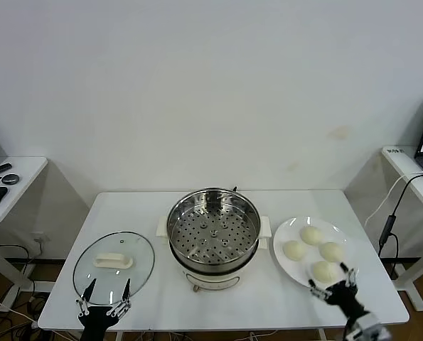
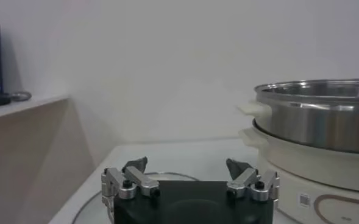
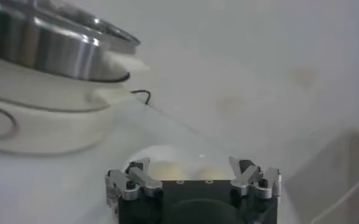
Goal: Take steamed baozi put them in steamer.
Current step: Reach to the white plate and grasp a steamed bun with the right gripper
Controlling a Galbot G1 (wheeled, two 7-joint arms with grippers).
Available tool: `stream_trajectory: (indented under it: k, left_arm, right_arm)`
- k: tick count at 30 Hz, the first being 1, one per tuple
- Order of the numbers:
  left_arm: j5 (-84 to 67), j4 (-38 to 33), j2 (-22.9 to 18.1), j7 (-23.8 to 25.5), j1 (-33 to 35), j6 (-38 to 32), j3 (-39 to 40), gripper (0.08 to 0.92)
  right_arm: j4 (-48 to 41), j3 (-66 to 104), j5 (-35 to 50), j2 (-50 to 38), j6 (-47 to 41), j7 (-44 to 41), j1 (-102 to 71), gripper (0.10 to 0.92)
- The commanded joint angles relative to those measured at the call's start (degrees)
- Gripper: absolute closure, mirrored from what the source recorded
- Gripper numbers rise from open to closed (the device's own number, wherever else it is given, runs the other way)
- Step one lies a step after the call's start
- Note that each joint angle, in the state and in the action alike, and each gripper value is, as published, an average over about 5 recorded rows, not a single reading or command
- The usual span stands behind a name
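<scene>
Centrally on the white table (image 1: 147,206) sits the steamer (image 1: 213,229), a shiny steel pot with a perforated tray inside, on a white base with side handles. Tray holds nothing. Four steamed baozi (image 1: 314,251) lie clustered on a flat white plate (image 1: 286,231), just to the robot's right of the steamer; buns touch or nearly touch each other. A round glass lid (image 1: 114,268) with a white handle lies flat on the table on the steamer's other side.

Right gripper (image 1: 333,281) hovers at the near edge of the plate, just beside the nearest bun, fingers spread wide, gripping nothing. Right wrist view shows the same spread fingers (image 3: 133,177) with pale buns blurred beyond them and the steamer's base further off.

Left gripper (image 1: 106,299) sits at the near rim of the glass lid, jaws likewise fully apart and empty. In the left wrist view its fingers (image 2: 133,178) stand over the lid's edge, steamer close by.

Labels: a small square code sticker (image 2: 304,199) and a curved outline marking show on the steamer's white base, not readable. A tag on the side desk (image 1: 407,167) far right of the steamer has writing too small to read.
</scene>
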Motion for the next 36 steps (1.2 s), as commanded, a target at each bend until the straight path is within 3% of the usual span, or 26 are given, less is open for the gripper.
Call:
stream_trajectory:
  k: [1,6,13,24,36]
  left_arm:
    - [1.44,0.17,0.1,1.19,-0.6,-1.04,-0.73,0.177]
    - [2.42,-0.32,-0.58,1.1,0.27,-1.84,-1.31,0.177]
    - [3.74,-0.39,-1.75,0.68,1.05,-2.35,-2.05,0.177]
    - [4.85,-0.38,-2.81,0.21,1.88,-3.16,-3.33,0.177]
    - [4.74,0.0,-2.93,0.05,1.17,-3.25,-4.26,0.177]
  right_arm:
    - [-6.15,1.69,-14.68,-15.36,-1.78,-9.19,12.2,0.203]
    - [-12.15,-5.42,-20.63,-23.46,-1.53,-16.34,23.51,0.203]
    - [-24.57,-28.82,-21.26,-29.48,0.68,-30.18,48.37,0.203]
    - [-38.86,-65.88,-13.38,-25.85,-0.18,-48.68,82.48,0.203]
    - [-46.63,-79.1,-9.79,-19.08,-3.13,-51.16,87.72,0.203]
